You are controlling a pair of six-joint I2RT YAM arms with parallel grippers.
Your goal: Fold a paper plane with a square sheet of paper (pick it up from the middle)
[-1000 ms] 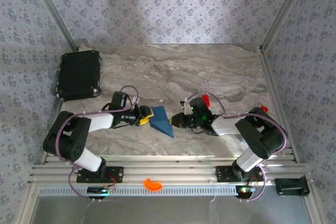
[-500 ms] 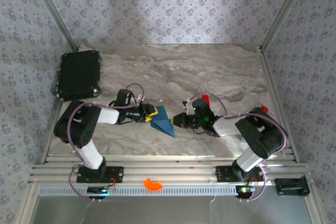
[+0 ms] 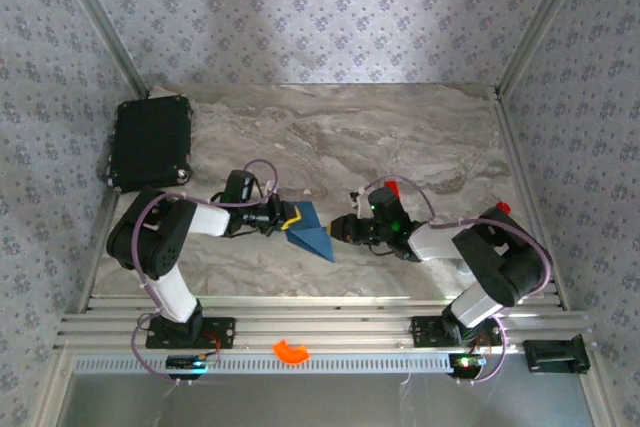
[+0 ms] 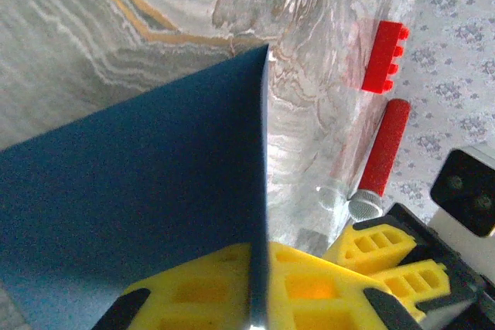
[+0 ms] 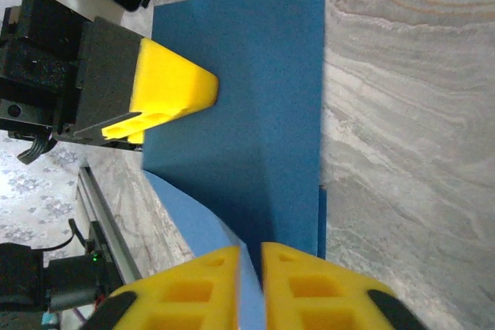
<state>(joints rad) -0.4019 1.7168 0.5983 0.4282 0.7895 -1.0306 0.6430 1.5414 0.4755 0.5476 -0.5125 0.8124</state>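
Note:
The square sheet of paper (image 3: pixel 312 234), dark blue and folded to a pointed shape, hangs just above the table between both arms. My left gripper (image 3: pixel 290 219) is shut on its left edge; in the left wrist view the paper (image 4: pixel 139 191) runs straight into the closed yellow jaws of the left gripper (image 4: pixel 259 284). From the right, my right gripper (image 3: pixel 338 231) straddles the opposite edge. In the right wrist view the right gripper (image 5: pixel 251 284) has its jaws slightly parted, with the paper (image 5: pixel 247 75) passing through the narrow slit. The left fingertip (image 5: pixel 174 86) presses on the far side.
A black case (image 3: pixel 150 142) lies at the table's back left. A small red block (image 3: pixel 392 188) sits behind the right wrist, seen also as the red block (image 4: pixel 381 56). An orange curved piece (image 3: pixel 291 351) rests on the front rail. Metal frame posts border the table.
My left gripper has moved right to the paper and shut on its left edge. The right arm and the paper have barely moved.

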